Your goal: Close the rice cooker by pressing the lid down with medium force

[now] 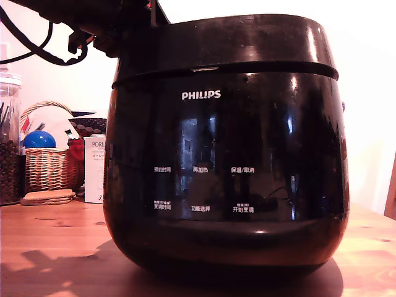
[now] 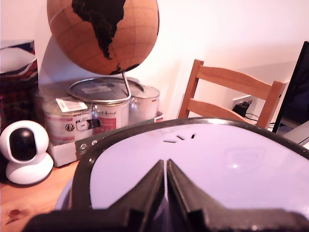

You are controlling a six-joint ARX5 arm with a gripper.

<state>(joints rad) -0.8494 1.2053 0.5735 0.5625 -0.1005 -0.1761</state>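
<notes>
The rice cooker (image 1: pixel 226 154) is seen filling most of the exterior view, standing on a wooden table (image 1: pixel 49 247). The lid (image 1: pixel 229 43) is seen slightly raised over the body, with a narrow gap visible between the two. Bare tabletop is left at the exterior view's left; at its right, only a narrow strip is shown before the frame edge. The cooker's base ends just above the bottom edge.

Part of the arm (image 1: pixel 93 25) is seen as a dark shape with a cable at the top left of the exterior view; its gripper is not shown there. In the wrist view the gripper (image 2: pixel 165 166) is seen with fingers together, only a thin slit left between them, tips resting on or just over the glossy lid top; contact cannot be confirmed.

Only the exterior view shows the wicker basket (image 1: pixel 46 164) and white box (image 1: pixel 94 170) behind the cooker. Only the wrist view shows a globe (image 2: pixel 104 34), paint cans (image 2: pixel 96 108), a white camera (image 2: pixel 24 152) and a wooden chair (image 2: pixel 227 94) beyond the lid's far rim.
</notes>
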